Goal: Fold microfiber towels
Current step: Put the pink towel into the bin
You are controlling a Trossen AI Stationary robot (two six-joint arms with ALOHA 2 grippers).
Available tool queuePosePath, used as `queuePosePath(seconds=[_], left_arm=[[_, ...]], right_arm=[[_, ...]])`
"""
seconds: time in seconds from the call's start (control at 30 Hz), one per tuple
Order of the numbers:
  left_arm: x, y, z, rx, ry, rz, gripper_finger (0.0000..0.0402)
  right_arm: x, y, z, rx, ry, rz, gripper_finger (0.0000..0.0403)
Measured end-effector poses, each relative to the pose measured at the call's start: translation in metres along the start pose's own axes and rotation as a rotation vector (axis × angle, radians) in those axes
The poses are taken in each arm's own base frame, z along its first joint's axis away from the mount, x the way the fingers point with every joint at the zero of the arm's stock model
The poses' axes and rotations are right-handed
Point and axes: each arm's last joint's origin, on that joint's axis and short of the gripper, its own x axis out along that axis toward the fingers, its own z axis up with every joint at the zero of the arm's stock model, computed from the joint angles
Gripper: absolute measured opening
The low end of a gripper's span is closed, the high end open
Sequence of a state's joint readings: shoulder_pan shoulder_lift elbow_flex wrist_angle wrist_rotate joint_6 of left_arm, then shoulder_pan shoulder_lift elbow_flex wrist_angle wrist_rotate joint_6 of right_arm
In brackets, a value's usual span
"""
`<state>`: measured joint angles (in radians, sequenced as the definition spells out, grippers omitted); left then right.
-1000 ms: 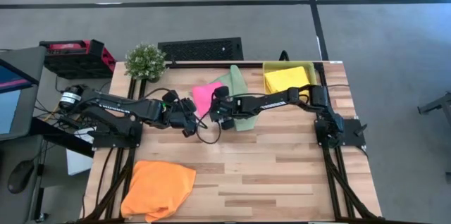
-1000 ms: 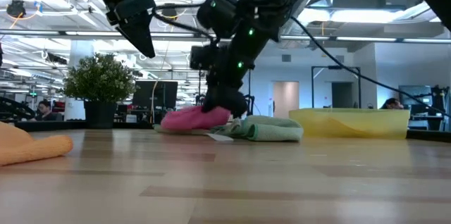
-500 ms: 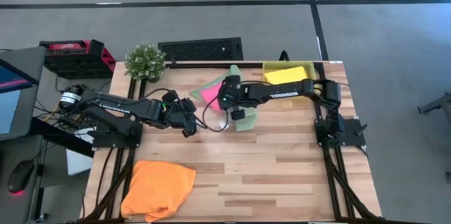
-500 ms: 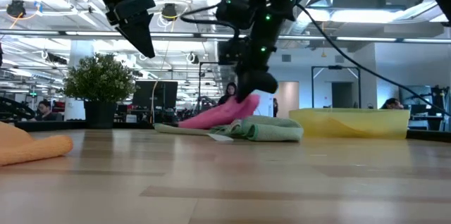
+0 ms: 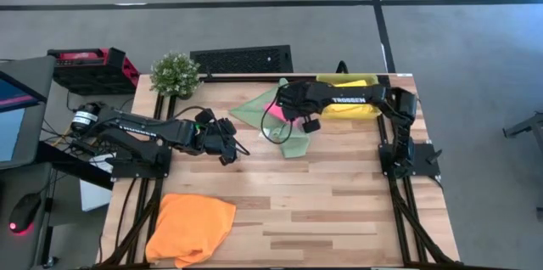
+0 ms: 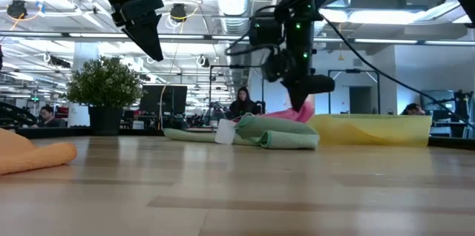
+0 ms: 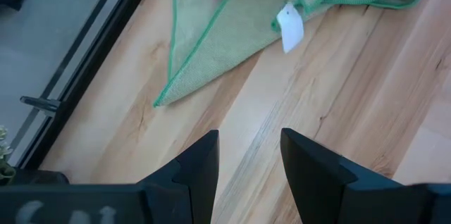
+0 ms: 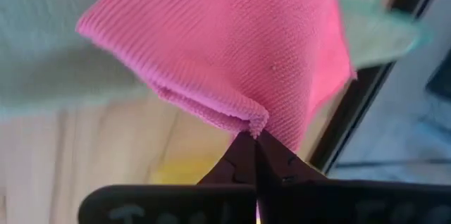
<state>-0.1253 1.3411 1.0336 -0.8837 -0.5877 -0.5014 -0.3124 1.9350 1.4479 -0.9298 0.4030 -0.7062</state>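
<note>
- Pretty bright, even light overall; ceiling strip lights point(image 6: 59, 37) glow in the low view.
- Right wrist view: green towel point(image 8: 246, 48) beyond the fingers point(image 8: 243, 157) looks soft, and so do the edges.

Four towels on the worktop point(image 5: 339, 194): one orange towel point(image 5: 192, 226) at 7 o'clock, one green towel point(image 5: 254, 110) and one pink towel point(image 5: 275, 111) at 12 o'clock, one yellow towel point(image 5: 348, 104) at 1 o'clock in the one yellow tray point(image 6: 371, 128). One potted plant point(image 5: 175, 72) at 11 o'clock. Two arms, two tools: left tool point(image 5: 231, 149), right tool point(image 5: 282, 109).
</note>
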Motion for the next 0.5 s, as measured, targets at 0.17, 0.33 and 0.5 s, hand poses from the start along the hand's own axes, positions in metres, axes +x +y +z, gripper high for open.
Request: queuePosePath(seconds=[0.17,0.33,0.5], left_arm=[[0.000,0.000,0.000,-0.001,-0.001,0.000,0.0145],[0.001,0.001,0.001,-0.006,0.000,0.002,0.0145],[0.003,0.004,0.002,-0.018,0.004,0.011,0.0145]], right_arm=[[0.005,-0.006,-0.015,-0.013,0.118,-0.013,0.0005],[0.006,-0.009,-0.025,-0.048,0.209,-0.018,0.0008],[0.007,-0.009,-0.035,-0.082,0.279,0.008,0.0007]])
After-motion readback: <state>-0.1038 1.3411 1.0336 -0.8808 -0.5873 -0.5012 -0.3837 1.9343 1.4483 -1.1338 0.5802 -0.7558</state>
